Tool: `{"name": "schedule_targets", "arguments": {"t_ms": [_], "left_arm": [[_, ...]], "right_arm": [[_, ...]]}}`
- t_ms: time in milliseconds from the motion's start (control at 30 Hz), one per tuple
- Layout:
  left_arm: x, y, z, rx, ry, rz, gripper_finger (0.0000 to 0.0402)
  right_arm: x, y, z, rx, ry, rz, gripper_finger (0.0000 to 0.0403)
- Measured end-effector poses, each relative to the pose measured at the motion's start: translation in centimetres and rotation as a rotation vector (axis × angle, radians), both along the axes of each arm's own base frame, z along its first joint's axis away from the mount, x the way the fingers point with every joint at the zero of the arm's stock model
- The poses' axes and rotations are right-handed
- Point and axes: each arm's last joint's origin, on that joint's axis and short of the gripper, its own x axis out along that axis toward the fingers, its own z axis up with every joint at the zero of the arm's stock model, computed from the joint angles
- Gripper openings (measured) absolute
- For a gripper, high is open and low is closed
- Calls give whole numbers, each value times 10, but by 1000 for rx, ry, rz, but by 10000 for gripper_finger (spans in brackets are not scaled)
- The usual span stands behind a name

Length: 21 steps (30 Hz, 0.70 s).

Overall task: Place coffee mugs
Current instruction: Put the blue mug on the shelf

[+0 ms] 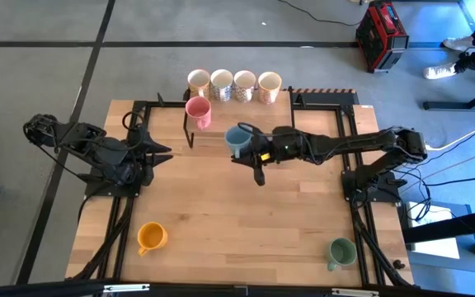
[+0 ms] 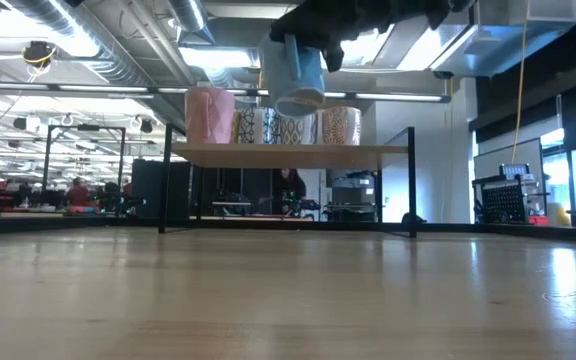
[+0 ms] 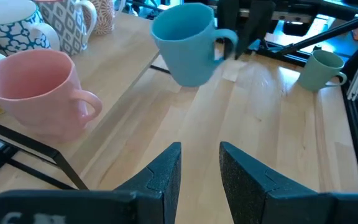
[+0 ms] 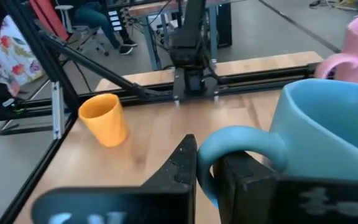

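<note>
My right gripper (image 4: 207,171) is pinched tight on the handle of the light blue mug (image 1: 237,140), and the mug hangs in the air, clear of the table (image 1: 246,223), just in front of the raised shelf (image 2: 288,150). Up on that shelf stands the pink mug (image 1: 198,110), near the blue one, and behind it four patterned white mugs (image 1: 233,85) in a row. My left gripper (image 3: 197,168) waits high over the left side of the table, its fingers a little apart and empty. The orange mug (image 1: 151,238) sits at the near left of the table, the green mug (image 1: 341,252) at the near right.
</note>
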Motion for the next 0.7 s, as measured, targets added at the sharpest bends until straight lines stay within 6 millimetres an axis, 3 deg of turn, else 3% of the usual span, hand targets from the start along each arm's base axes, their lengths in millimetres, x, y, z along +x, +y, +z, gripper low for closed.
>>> {"name": "schedule_targets", "arguments": {"t_ms": [233, 700], "left_arm": [[0, 0, 0, 6, 1, -5, 103], [0, 0, 1, 11, -6, -9, 103]], "right_arm": [[2, -12, 3, -33, -59, 8, 14], [22, -48, -16, -119, -175, -8, 13]]}}
